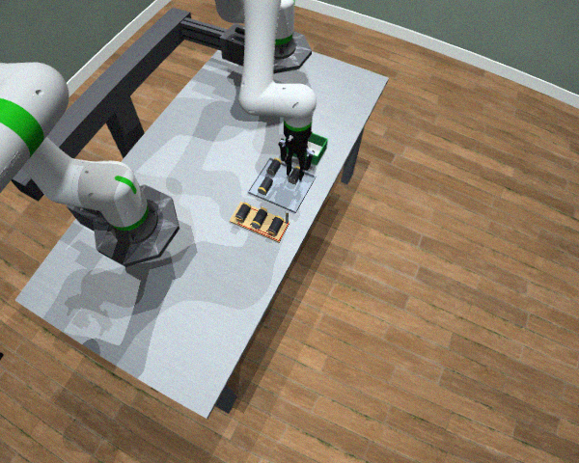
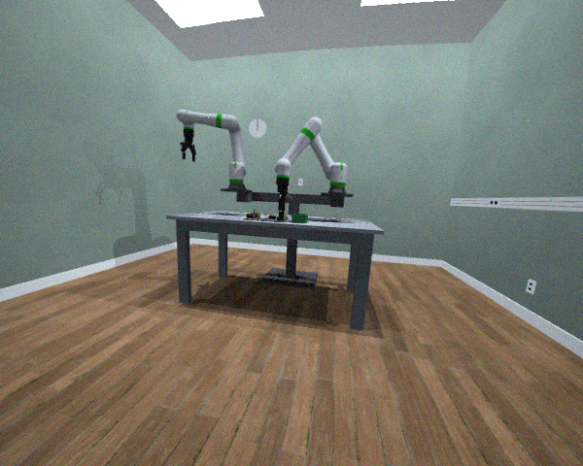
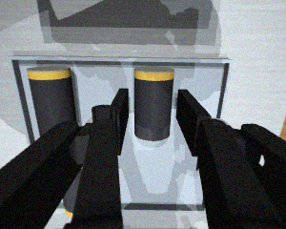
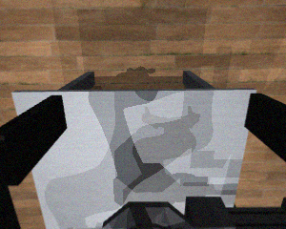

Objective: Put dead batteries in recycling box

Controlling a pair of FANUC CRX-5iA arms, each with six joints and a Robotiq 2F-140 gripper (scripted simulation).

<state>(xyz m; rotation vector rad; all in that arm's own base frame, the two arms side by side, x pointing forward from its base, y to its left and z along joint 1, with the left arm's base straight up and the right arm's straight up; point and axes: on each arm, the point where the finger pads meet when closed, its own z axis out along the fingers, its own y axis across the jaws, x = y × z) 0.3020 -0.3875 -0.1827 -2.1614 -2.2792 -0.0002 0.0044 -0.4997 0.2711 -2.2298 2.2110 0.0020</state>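
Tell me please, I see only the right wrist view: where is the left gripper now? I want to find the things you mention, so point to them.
Observer: The left gripper (image 1: 294, 176) (image 2: 282, 218) (image 3: 153, 103) is low over the glassy tray (image 1: 295, 198) (image 3: 153, 193), as the top view shows.

Operator: Is it already holding some battery?

Observer: No. In the left wrist view it is open, with a battery (image 1: 293, 175) (image 3: 153, 107) between its fingers and a gap on each side.

Operator: And the recycling box, is it far from there?

Observer: No, the green box (image 1: 323, 149) (image 2: 299, 218) stands close beside the tray in the top view.
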